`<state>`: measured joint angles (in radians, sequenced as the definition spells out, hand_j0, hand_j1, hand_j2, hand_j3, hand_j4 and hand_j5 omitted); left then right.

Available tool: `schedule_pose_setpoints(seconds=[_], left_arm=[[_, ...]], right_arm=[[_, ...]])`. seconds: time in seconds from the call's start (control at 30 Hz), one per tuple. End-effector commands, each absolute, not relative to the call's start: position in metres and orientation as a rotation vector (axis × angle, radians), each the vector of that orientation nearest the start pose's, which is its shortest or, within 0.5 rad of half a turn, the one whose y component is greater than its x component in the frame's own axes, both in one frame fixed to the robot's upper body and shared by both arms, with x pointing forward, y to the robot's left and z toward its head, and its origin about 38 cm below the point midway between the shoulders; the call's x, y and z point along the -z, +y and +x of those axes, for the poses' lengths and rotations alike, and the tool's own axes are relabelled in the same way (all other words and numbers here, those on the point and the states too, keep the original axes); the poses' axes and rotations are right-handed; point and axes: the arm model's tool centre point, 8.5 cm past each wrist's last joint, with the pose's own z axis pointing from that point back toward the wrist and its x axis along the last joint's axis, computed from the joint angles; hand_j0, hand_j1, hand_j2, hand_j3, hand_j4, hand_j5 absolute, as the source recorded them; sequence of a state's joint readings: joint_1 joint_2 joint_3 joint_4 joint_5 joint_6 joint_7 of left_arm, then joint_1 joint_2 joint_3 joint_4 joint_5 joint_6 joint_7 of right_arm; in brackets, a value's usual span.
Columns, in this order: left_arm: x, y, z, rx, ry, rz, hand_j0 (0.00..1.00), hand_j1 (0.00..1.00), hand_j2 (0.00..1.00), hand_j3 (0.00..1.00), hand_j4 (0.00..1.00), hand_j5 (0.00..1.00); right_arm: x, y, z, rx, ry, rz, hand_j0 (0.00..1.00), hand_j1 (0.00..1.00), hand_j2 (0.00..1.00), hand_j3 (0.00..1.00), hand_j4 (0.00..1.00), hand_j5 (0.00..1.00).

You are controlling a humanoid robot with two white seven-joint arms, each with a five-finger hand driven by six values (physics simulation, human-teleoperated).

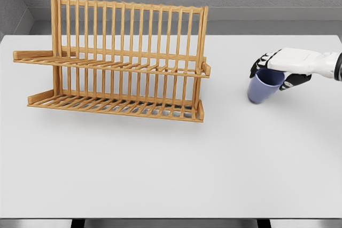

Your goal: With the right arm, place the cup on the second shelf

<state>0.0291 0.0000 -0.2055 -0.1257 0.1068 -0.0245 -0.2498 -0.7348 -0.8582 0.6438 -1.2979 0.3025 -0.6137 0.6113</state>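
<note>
Right hand (pixel 278 70) clamped around blue cup (pixel 263 87) (tilted), right of wooden rack (pixel 123 62)

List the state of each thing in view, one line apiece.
Cup: blue, tilted, gripped at its rim, right of the rack.
Right hand: fingers closed around the cup's rim from above.
Wooden rack: upright on the table, both shelves empty.
Table: white, carrying the rack.
Left hand: not in view.
</note>
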Motion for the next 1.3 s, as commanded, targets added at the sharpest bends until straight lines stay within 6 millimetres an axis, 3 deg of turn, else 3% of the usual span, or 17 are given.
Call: schedule_pose_setpoints(seconds=[0.0,0.17,0.47,0.7,0.77,1.27], left_arm=[[0.262,0.242,0.024,0.116,-0.102,-0.185,1.00,1.00,1.00,1.00,1.00,1.00],[0.262,0.242,0.024,0.116,-0.102,-0.185,1.00,1.00,1.00,1.00,1.00,1.00],[0.262,0.242,0.024,0.116,-0.102,-0.185,1.00,1.00,1.00,1.00,1.00,1.00],[0.262,0.242,0.024,0.116,-0.102,-0.185,1.00,1.00,1.00,1.00,1.00,1.00],[0.262,0.242,0.024,0.116,-0.102,-0.185,1.00,1.00,1.00,1.00,1.00,1.00],[0.262,0.242,0.024,0.116,-0.102,-0.185,1.00,1.00,1.00,1.00,1.00,1.00]], right_arm=[[-0.233,-0.348,0.456,-2.021,-1.299,-0.402,0.61,0.61,0.61,0.61,0.61,0.61],[-0.237,-0.348,0.457,-2.017,-1.312,-0.407,0.61,0.61,0.61,0.61,0.61,0.61],[-0.265,-0.348,0.464,-2.006,-1.362,-0.469,0.61,0.61,0.61,0.61,0.61,0.61],[-0.285,-0.330,0.457,-2.060,-1.425,-0.495,0.61,0.61,0.61,0.61,0.61,0.61],[-0.290,-0.331,0.457,-2.049,-1.443,-0.508,0.56,0.56,0.56,0.56,0.56,0.56],[-0.328,-0.312,0.444,-2.086,-1.567,-0.581,0.58,0.58,0.58,0.58,0.58,0.58]])
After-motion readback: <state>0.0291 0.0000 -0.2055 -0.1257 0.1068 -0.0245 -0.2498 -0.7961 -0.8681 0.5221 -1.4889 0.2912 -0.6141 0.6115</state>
